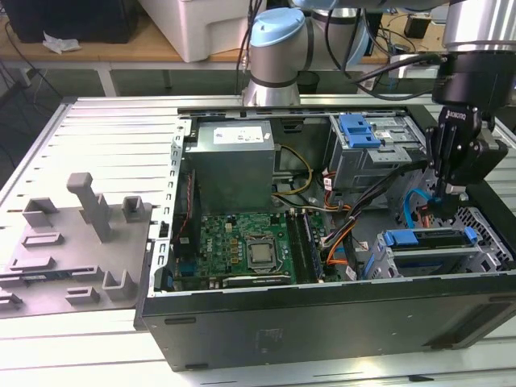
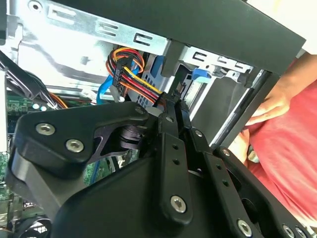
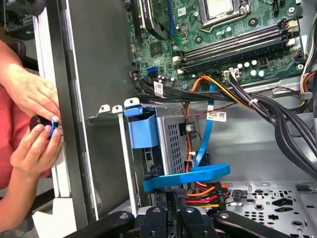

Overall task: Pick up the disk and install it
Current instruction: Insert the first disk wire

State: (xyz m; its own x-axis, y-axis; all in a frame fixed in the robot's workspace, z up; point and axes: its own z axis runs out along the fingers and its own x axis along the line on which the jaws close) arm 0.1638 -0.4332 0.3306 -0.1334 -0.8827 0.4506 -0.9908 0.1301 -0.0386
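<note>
The disk (image 1: 429,255), silver with a bright blue rail along its top, lies in the drive cage at the front corner of the open computer case, at the exterior view's right. My gripper (image 1: 448,200) hangs just behind and above that cage, fingers pointing down into the case. In the second wrist view the gripper (image 2: 172,99) has its fingers drawn together. Their tips sit against a plug with red, yellow and orange wires (image 2: 141,82). Whether they pinch the plug I cannot tell. In the first wrist view the gripper (image 3: 176,199) stands beside that plug (image 3: 200,196) under a blue plastic strip (image 3: 188,176).
A grey power-supply box (image 1: 234,157) and the green motherboard (image 1: 242,250) fill the case's middle. A bare blue bracket (image 1: 359,129) tops the upper cage. A blue data cable (image 3: 205,134) and black cable bundles (image 3: 277,119) cross nearby. A person's hands (image 3: 34,119) work at the case's outer wall.
</note>
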